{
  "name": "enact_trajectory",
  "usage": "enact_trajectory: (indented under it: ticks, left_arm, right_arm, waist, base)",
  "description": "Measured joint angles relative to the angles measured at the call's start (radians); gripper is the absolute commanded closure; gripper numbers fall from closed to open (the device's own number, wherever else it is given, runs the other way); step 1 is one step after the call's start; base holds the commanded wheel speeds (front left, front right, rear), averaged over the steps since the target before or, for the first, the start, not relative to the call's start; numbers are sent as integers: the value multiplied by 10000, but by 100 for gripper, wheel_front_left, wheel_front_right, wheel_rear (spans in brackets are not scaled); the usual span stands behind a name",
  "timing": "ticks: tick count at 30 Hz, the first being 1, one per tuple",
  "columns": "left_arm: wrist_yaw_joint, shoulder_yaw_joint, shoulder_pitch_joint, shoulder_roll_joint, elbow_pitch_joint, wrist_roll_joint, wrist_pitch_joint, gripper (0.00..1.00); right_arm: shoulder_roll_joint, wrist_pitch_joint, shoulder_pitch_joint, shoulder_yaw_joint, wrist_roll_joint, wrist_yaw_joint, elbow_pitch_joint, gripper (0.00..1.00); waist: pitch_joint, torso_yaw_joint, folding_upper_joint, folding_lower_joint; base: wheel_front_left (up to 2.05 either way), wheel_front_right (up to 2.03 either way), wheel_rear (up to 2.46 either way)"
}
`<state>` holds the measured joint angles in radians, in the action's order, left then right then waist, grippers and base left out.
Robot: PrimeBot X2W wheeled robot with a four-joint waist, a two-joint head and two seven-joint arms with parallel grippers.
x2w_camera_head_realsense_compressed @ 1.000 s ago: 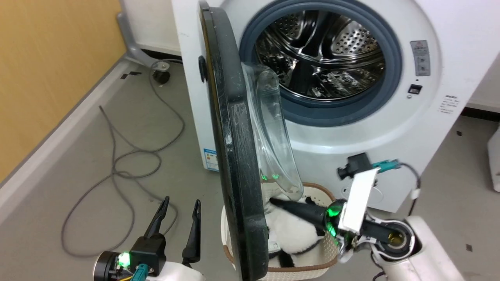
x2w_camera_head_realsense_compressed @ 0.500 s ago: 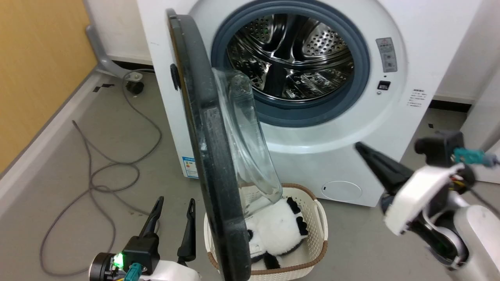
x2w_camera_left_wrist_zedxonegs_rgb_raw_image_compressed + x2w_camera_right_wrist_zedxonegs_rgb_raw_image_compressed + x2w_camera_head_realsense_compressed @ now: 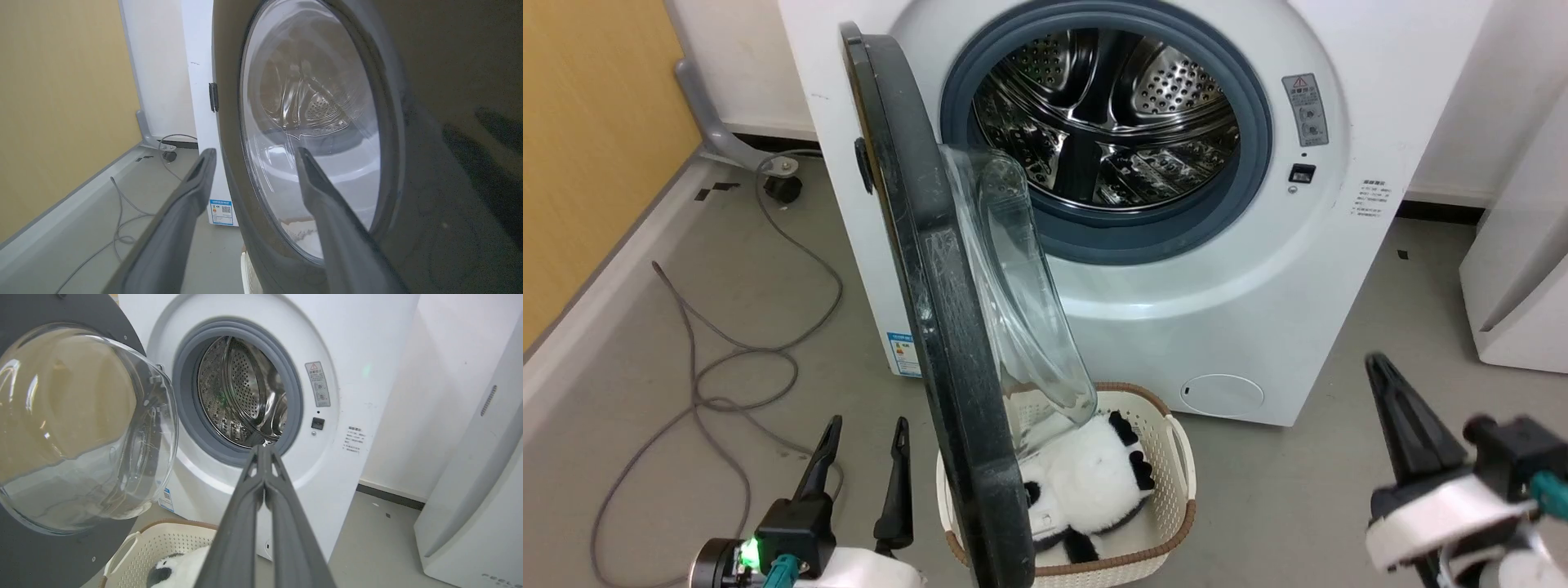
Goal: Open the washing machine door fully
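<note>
The washing machine door [image 3: 947,327] stands swung out, edge-on in the head view, its clear glass bowl [image 3: 1021,310] facing the steel drum [image 3: 1103,122]. My left gripper [image 3: 864,437] is open at the lower left, just outside the door's black outer face [image 3: 449,81], with nothing between its fingers [image 3: 196,192]. Low at the right, my right gripper [image 3: 1378,365] is shut and empty, well apart from the door. In the right wrist view its closed tips [image 3: 263,450] point at the drum opening, with the glass bowl [image 3: 81,428] on the left.
A white woven basket [image 3: 1176,457] holding a black-and-white plush panda [image 3: 1086,482] sits on the floor under the door. Grey cable [image 3: 727,359] loops over the floor at the left near a yellow wall. A white appliance [image 3: 1519,286] stands at the right.
My right gripper has drawn away from the door's inner side above the basket, out to the lower right. The camera has shifted; the door's angle to the machine looks about the same.
</note>
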<state>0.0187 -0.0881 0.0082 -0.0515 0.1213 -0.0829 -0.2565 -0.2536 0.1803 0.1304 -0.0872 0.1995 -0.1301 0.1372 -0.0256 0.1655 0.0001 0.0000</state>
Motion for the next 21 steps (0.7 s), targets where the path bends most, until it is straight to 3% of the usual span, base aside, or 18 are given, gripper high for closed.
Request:
enact_trajectory:
  ticks: [2,3,4,5,10,20,21]
  left_arm:
    - [-13,31,87,0,-4,2,0,0]
    - [-38,42,127,0,4,4,0,0]
    - [-44,50,140,0,10,4,0,0]
    - [-56,59,141,0,12,4,0,0]
    - [-198,77,192,-6,79,25,0,0]
    - [-251,36,323,2,240,92,0,0]
    - [-288,38,326,0,261,92,0,15]
  right_arm:
    - [510,69,-460,495,-474,0,-190,100]
    - [736,107,-686,650,-740,0,-303,71]
    - [959,163,-918,813,-1051,0,-445,14]
    - [1177,213,-1120,978,-1310,0,-591,0]
    - [1871,481,-1990,1705,-1950,-4,-963,0]
    - [1973,654,-2577,1822,-1735,-13,-652,0]
    - [1979,671,-2595,1824,-1732,-13,-593,0]
  waist:
    - [2,-5,0,0]
    - [8,-9,0,0]
    - [14,-12,0,0]
    - [18,-14,0,0]
    - [37,-61,0,0]
    - [83,-80,0,0]
    - [89,-69,0,0]
  base:
    - [0,0,0]
    - [0,0,0]
    - [0,0,0]
    - [0,0,0]
    - [0,0,0]
    - [0,0,0]
    - [0,0,0]
